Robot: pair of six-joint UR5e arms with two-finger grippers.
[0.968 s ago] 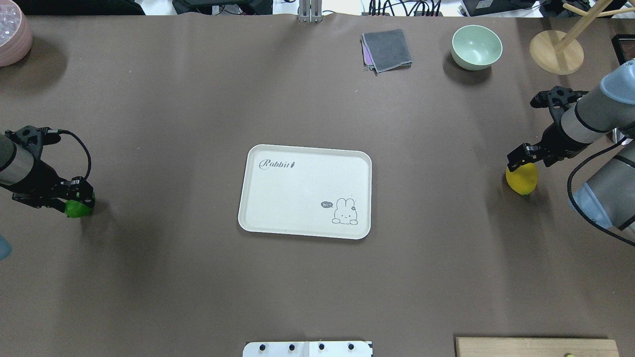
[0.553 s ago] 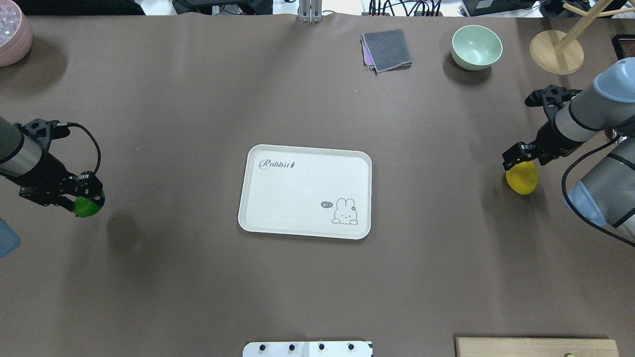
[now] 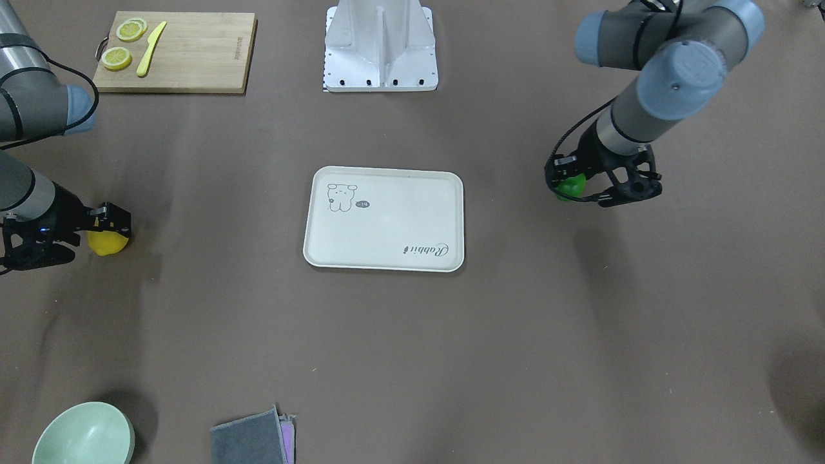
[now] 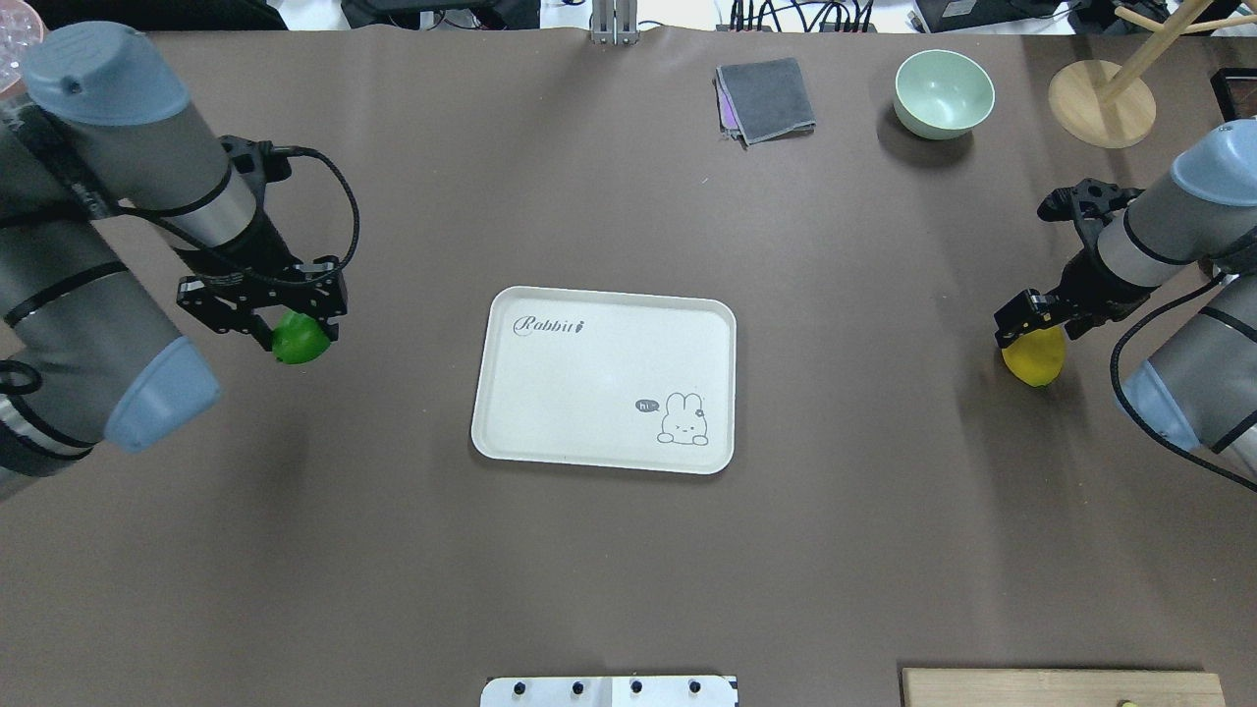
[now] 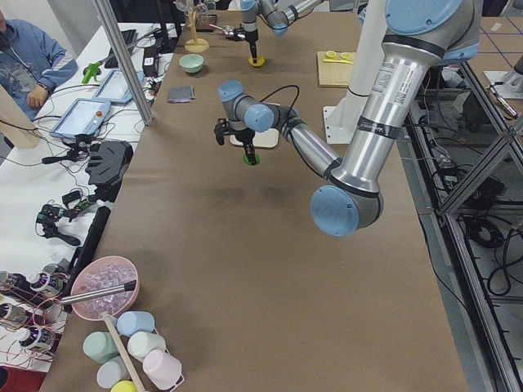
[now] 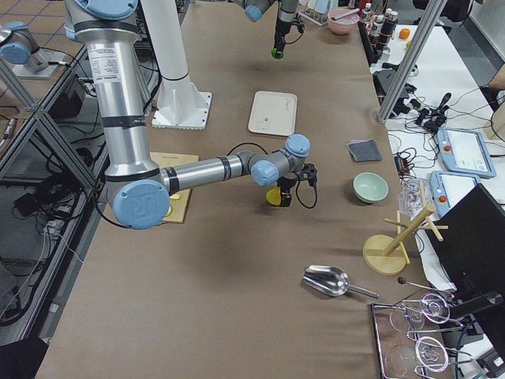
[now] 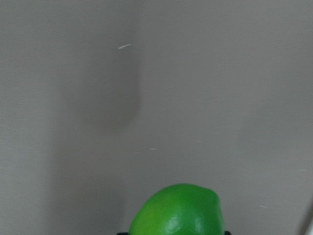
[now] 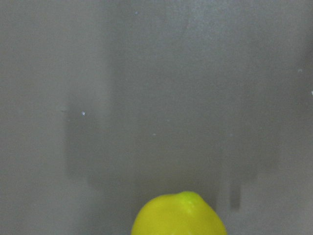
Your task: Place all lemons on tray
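Observation:
The cream-white tray [image 4: 589, 393] lies at the table's middle, with nothing on it; it also shows in the front-facing view [image 3: 387, 225]. My left gripper [image 4: 285, 329] is shut on the green lemon [image 4: 300, 341] and holds it above the table, left of the tray. The green lemon also shows in the front-facing view [image 3: 571, 186] and the left wrist view [image 7: 177, 210]. My right gripper [image 4: 1031, 326] is open around the yellow lemon [image 4: 1034, 358] at the table's right side, low over the surface. The yellow lemon shows too in the front-facing view [image 3: 107, 243] and the right wrist view [image 8: 178, 215].
A pale green bowl [image 4: 943, 93], a folded grey cloth [image 4: 766, 100] and a round wooden stand base [image 4: 1100, 103] sit at the far right. A wooden cutting board [image 3: 193, 55] with lemon slices [image 3: 117, 58] and a yellow knife [image 3: 149, 40] lies near the robot base.
My left gripper has carried the green lemon up and to the right, toward the tray. My right gripper and the yellow lemon have barely moved.

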